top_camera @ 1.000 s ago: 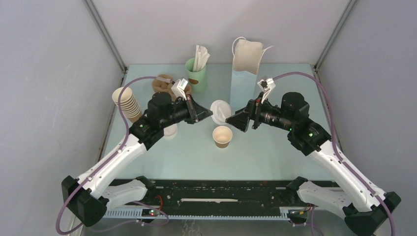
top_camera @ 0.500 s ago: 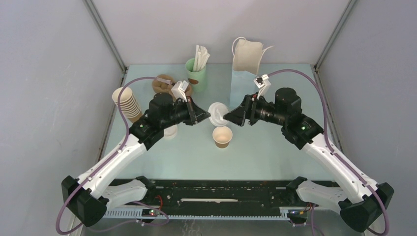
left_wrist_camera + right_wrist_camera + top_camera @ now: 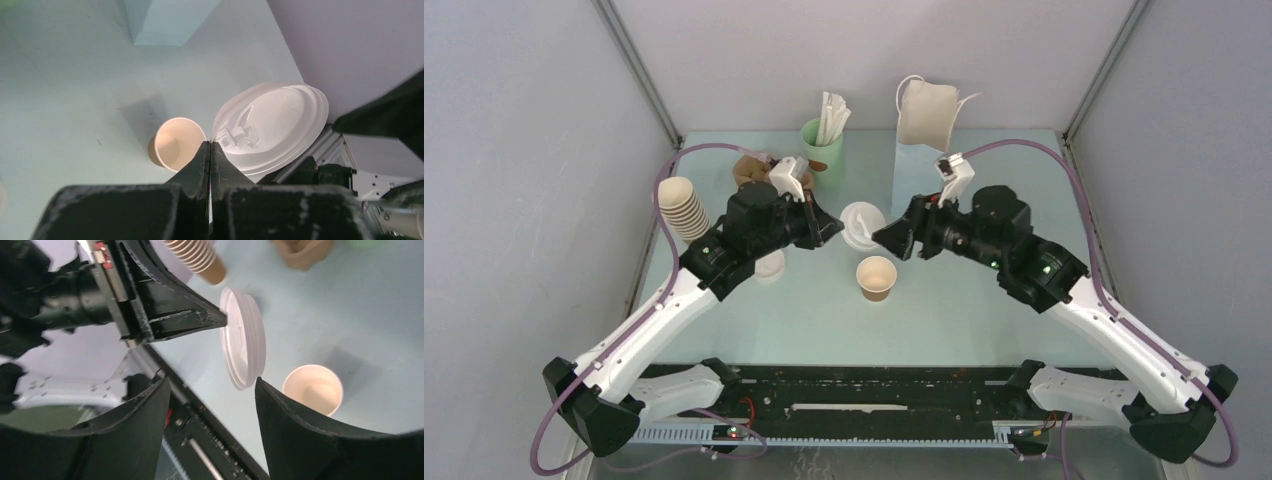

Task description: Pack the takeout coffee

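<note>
Takeout coffee cup (image 3: 876,278) stands uncovered on the table between the 2 arms. Its white lid (image 3: 861,225) hangs in the air just behind it, tilted nearly on edge.

Your left gripper (image 3: 836,232) is clamped tight on the lid's rim. Your right gripper (image 3: 882,238) faces it with jaws apart. In the right wrist view the lid lies ahead of the gap and touches neither finger.

This looks like a hand-over or a re-grip. Bring the right jaws over the free side of the rim, opposite the left pinch. Take a shallow bite so the thin plastic does not buckle. Let the left go only once the right has it.

Then level the lid over the cup and press evenly. The cup looks light and nothing steadies it, so a skewed push could tip it. I cannot tell whether it holds liquid.

The table top (image 3: 984,310) is smooth, pale green and slightly glossy, so expect little friction. Plain grey walls close in 3 sides. At the back stand a tall bag (image 3: 924,115) and a green cup of white sticks (image 3: 824,145). A stack of nested cups (image 3: 686,212) stands at the left.
</note>
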Tool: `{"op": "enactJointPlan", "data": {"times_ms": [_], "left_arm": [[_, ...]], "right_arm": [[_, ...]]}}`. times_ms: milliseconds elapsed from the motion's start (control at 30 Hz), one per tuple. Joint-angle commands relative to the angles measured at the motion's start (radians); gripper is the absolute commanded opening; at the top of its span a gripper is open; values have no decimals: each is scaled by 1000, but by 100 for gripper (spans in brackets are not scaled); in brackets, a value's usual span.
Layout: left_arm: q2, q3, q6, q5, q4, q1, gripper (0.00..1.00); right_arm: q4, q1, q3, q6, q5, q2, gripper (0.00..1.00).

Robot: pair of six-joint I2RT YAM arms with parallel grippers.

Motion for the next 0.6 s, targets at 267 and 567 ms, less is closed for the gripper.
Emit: {"op": "enactJointPlan", "data": {"times_ms": [267, 567], "left_arm": [[56, 153, 32, -214, -191, -32, 0], [80, 170, 27, -230, -231, -37, 0]], "right_arm": [[-226, 288, 278, -226, 889, 244, 55], [-195, 322, 308, -247, 831, 318, 49]]}}
